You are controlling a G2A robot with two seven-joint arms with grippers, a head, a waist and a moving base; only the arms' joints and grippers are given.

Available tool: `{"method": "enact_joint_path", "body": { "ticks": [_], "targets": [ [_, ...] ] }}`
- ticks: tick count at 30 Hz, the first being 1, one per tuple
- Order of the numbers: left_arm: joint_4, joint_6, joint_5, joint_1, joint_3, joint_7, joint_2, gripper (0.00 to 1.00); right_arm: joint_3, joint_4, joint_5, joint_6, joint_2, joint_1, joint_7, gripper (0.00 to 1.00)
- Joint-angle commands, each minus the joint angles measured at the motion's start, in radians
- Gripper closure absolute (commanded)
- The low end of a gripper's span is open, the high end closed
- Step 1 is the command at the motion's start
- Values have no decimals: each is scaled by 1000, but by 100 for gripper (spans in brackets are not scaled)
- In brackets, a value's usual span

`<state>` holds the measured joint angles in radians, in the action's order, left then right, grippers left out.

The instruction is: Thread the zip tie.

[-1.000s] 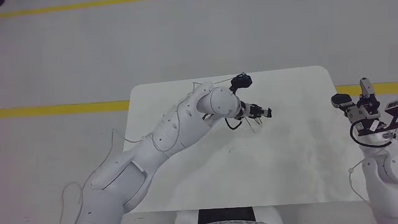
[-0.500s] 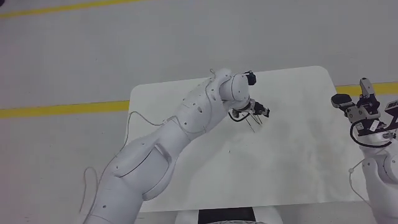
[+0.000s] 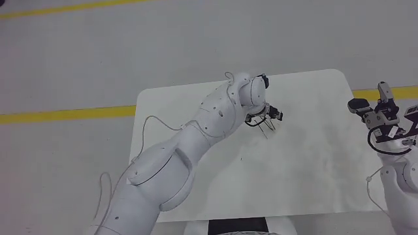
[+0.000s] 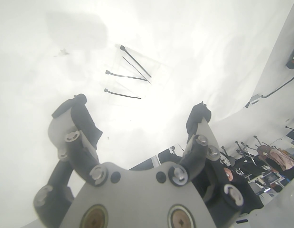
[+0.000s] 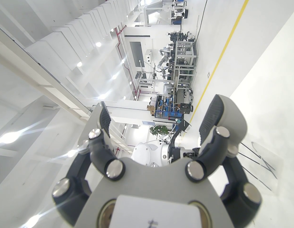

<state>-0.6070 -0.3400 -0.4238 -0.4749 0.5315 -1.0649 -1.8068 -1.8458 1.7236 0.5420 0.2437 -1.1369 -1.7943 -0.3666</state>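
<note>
Left gripper (image 4: pixel 139 103) hangs wide open and empty just above the loose zip ties (image 4: pixel 135 61) on the table (image 3: pixel 313 170), probably lined up for a grab, while the right gripper (image 5: pixel 161 110) sits open and empty off to the side.

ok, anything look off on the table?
Nothing damaged. The zip ties lie loose and fanned at different angles, two meeting at their tips, on what looks like a clear sheet. A small dark scrap sits on the table beside them. The left gripper is open and holds nothing.
</note>
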Motion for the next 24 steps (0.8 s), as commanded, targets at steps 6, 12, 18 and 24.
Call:
{"method": "enact_joint_path", "body": {
  "ticks": [6, 12, 18, 24],
  "targets": [
    [-48, 0, 7, -24, -4, -18, 0, 0, 0, 0, 0, 0, 0, 0, 0, 0],
    [-97, 0, 0, -51, -17, -34, 1, 0, 0, 0, 0, 0, 0, 0, 0, 0],
    [-87, 0, 6, -72, -33, -24, -7, 0, 0, 0, 0, 0, 0, 0, 0, 0],
    [-72, 9, 22, -73, -52, -14, -23, 0, 0, 0, 0, 0, 0, 0, 0, 0]
  ]
}}
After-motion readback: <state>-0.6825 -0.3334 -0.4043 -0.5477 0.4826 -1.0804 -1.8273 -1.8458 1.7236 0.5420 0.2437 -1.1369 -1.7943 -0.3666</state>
